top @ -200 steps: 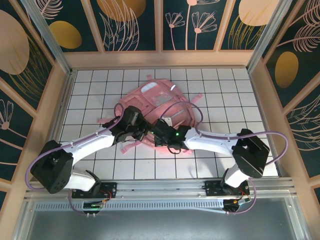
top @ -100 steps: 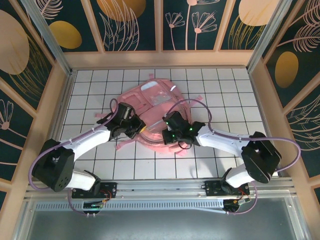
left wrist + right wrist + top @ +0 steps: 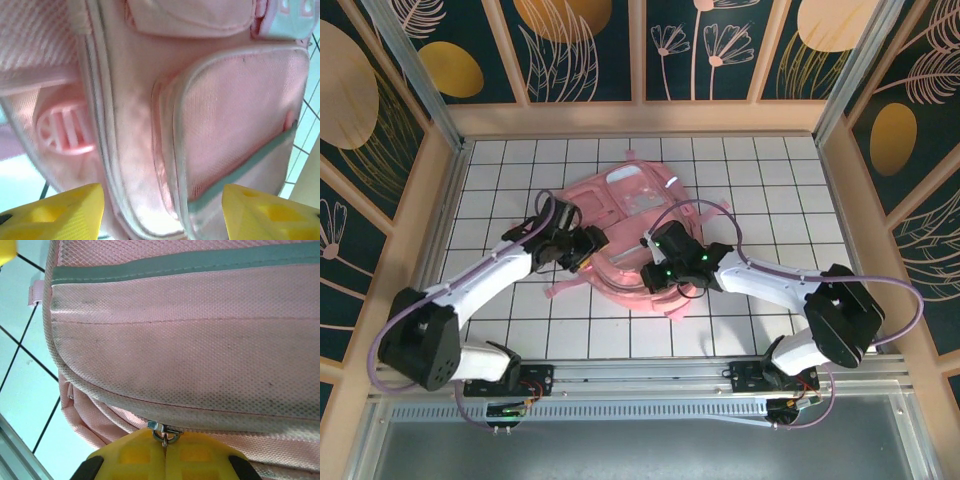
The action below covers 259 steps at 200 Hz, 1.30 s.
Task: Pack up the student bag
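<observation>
Pinching the metal zipper pull [image 3: 165, 432] of the soft pink fabric backpack [image 3: 632, 195], the right pincer [image 3: 165, 447] is clamped; the left pincer [image 3: 162, 200] gapes wide over it.

A white tabletop ruled with dark grid lines [image 3: 770, 180] lies flat. Dark teal wall panels with gold leaf prints [image 3: 585, 50] enclose it.

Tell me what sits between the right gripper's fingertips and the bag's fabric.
In the right wrist view, a small metal zipper pull bridges that stretch. The right gripper is shut and pinches it right at the student bag seam.
</observation>
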{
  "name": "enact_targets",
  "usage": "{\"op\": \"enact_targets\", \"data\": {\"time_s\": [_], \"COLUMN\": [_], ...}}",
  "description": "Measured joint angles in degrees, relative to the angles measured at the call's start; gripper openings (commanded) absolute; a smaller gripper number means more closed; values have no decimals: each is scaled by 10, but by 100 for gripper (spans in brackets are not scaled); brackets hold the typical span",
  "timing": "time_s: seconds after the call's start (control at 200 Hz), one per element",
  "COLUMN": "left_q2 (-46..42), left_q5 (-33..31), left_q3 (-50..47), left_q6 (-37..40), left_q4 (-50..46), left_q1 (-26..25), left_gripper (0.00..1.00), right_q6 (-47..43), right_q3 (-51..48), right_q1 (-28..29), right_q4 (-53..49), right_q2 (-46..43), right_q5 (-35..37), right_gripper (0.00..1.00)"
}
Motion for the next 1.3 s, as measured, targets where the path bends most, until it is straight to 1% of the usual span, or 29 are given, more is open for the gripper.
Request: {"op": "enact_targets", "data": {"time_s": [0.08, 0.115, 0.17, 0.285, 0.405, 0.505, 0.586, 0.626, 0.646, 0.666, 0.676, 0.691, 0.716, 0.771, 0.916, 1.046, 1.181, 1.296], "left_q2": [-56, -74, -92, -76, -21, 7, 22, 31, 38, 43, 46, 50, 56, 64, 66, 66, 64, 72], "left_q5": [-8, -13, -21, -47, -74, -96, -114, -120, -123, -125, -126, -128, -129, -131, -132, -103, -52, -8], "left_q3": [-38, -54, -74, -76, -56, -59, -61, -59, -57, -54, -53, -52, -50, -49, -47, -43, -37, -6], "left_q6": [-57, -83, -132, -187, -226, -271, -303, -315, -315, -320, -318, -325, -323, -325, -309, -263, -186, -80], "left_q4": [4, 9, 22, 55, 83, 119, 143, 153, 155, 155, 154, 155, 154, 152, 153, 148, 137, 87], "left_q1": [-33, -51, -80, -117, -137, -150, -161, -165, -167, -168, -168, -169, -169, -171, -167, -146, -113, -82], "left_gripper": [65, 75, 80, 83, 79, 71, 63, 55, 49, 41, 34, 26, 15, 0, 0, 0, 0, 0], "right_q6": [0, 1, 2, 3, 5, 9, 16, 18, 20, 21, 22, 22, 24, 26, 28, 27, 17, 2], "right_q3": [-1, -5, -16, -28, -29, -33, -40, -44, -46, -47, -48, -49, -51, -52, -54, -54, -54, -48], "right_q1": [0, 0, 0, 0, 0, 0, 2, 3, 4, 5, 5, 5, 6, 7, 11, 17, 21, 27], "right_q4": [7, 16, 29, 44, 55, 63, 70, 76, 78, 80, 81, 82, 85, 86, 86, 89, 95, 97], "right_q2": [0, -2, -9, -21, -21, -21, -21, -22, -22, -22, -22, -22, -22, -22, -22, -22, -22, -21], "right_q5": [-6, -7, -7, -8, -9, -9, -9, -9, -9, -9, -9, -8, -8, -5, 14, 28, 34, 36], "right_gripper": [0, 0, 0, 0, 0, 0, 0, 0, 0, 0, 0, 0, 0, 0, 0, 0, 0, 0]}}
